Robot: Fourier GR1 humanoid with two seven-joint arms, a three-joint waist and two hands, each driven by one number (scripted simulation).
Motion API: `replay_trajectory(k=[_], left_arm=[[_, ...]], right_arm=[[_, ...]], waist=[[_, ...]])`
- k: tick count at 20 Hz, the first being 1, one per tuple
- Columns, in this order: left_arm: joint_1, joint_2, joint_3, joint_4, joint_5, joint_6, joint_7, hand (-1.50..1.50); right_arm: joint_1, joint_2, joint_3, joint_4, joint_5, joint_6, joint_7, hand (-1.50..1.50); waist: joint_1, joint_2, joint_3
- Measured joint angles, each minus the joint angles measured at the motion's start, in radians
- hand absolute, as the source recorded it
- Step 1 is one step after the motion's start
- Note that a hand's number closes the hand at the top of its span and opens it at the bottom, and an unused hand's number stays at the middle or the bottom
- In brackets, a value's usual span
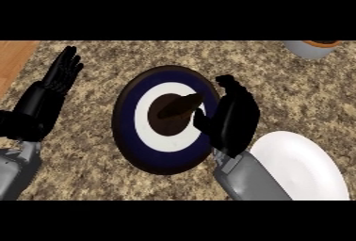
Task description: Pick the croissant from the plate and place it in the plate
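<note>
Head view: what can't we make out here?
- Navy plate: right rim hidden by right hand.
- Croissant: dark on the plate's dark centre, outline unclear; thumb contact unclear.
- White plate: lower edge cut off, left edge behind forearm.
- Grey container: cut off at top edge, contents unclear.

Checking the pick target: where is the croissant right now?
In the head view the croissant lies at the middle of the dark blue plate, just left of the right hand; the white plate sits at lower right.
</note>
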Motion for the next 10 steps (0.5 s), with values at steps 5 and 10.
replay_trajectory(k=[5,10], left_arm=[[-0.022,-0.016,-0.005,0.033,-0.011,-0.005,-0.011,0.00],[-0.023,-0.031,-0.010,0.049,-0.016,-0.005,-0.015,0.00]], right_arm=[[-0.085,0.001,-0.061,0.082,-0.044,-0.135,-0.049,-1.50],[-0.138,0.002,-0.107,0.105,-0.031,-0.284,-0.081,-1.50]], waist=[[0.005,0.000,0.000],[0.003,-0.008,0.000]])
